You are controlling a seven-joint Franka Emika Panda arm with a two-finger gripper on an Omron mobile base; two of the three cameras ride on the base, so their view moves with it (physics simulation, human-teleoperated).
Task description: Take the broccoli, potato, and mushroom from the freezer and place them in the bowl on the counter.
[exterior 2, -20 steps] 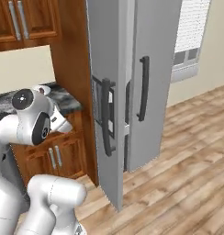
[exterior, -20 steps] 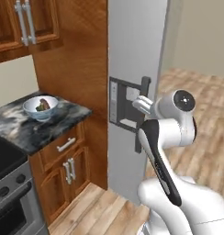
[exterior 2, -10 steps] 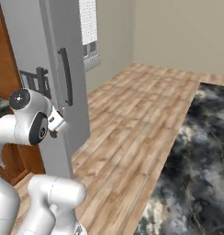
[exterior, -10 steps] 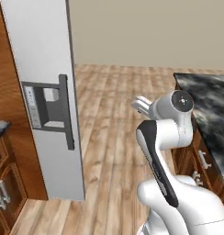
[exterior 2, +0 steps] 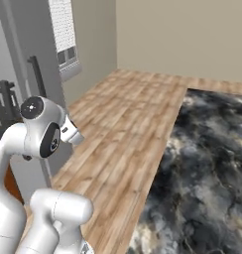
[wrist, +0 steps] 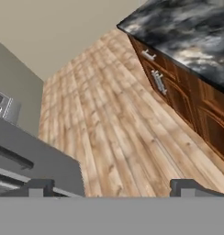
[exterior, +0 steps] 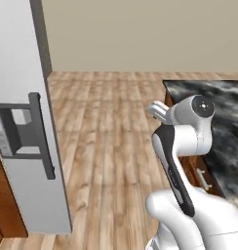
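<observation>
My gripper (wrist: 113, 188) is open, its two dark fingertips (wrist: 40, 187) set wide apart over bare wooden floor with nothing between them. The freezer (exterior: 23, 146) stands at the left in the left base view, showing a grey door face with a dispenser panel and a long dark vertical handle (exterior: 43, 136). Its grey edge (wrist: 36, 156) also crosses the lower left of the hand view. A dark marbled counter (exterior: 223, 127) over brown cabinets lies to the right, with no bowl on the part I see. The broccoli, potato, mushroom and bowl are out of view.
Light wooden floor (exterior: 106, 127) stretches from the freezer to a beige back wall (exterior: 140, 34). The marbled slab (exterior 2: 202, 163) fills the right of the right base view. Brown cabinet drawers with metal handles (wrist: 157, 80) run under it. A window blind (exterior 2: 63, 34) hangs on the left wall.
The whole picture has swung as the base turned: the freezer slid to the left edge, the counter with the bowl left the view, and another marbled slab came in at the right. The gripper stays open.
</observation>
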